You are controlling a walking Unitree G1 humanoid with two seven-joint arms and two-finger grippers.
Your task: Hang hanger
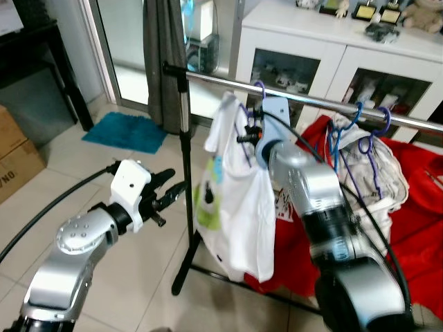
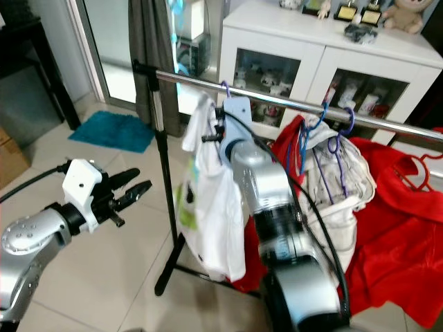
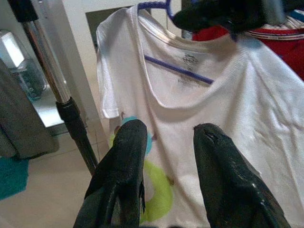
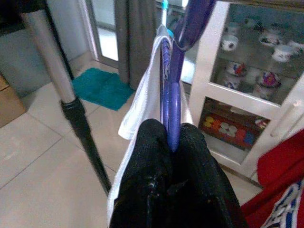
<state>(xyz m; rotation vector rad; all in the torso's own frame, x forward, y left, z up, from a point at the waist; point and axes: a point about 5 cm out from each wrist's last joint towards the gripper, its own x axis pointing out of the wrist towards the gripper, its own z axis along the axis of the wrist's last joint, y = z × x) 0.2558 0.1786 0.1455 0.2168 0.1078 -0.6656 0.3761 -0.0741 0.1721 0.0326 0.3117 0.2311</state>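
Note:
A purple hanger (image 4: 171, 90) carries a white T-shirt (image 1: 235, 207) with a green print, its hook (image 1: 259, 88) at the silver rail (image 1: 332, 105) of a clothes rack. My right gripper (image 4: 170, 142) is shut on the hanger just below the hook, up at the rail. My left gripper (image 1: 169, 190) is open, held low to the left of the rack's black upright pole (image 1: 185, 180), pointing at the shirt (image 3: 199, 109) without touching it.
More hangers with a white garment (image 1: 377, 166) and red clothes (image 1: 415, 207) hang further right on the rail. A white glass-door cabinet (image 1: 332, 62) stands behind. A teal mat (image 1: 128, 131), a grey curtain (image 1: 163, 62) and cardboard boxes (image 1: 14, 155) lie left.

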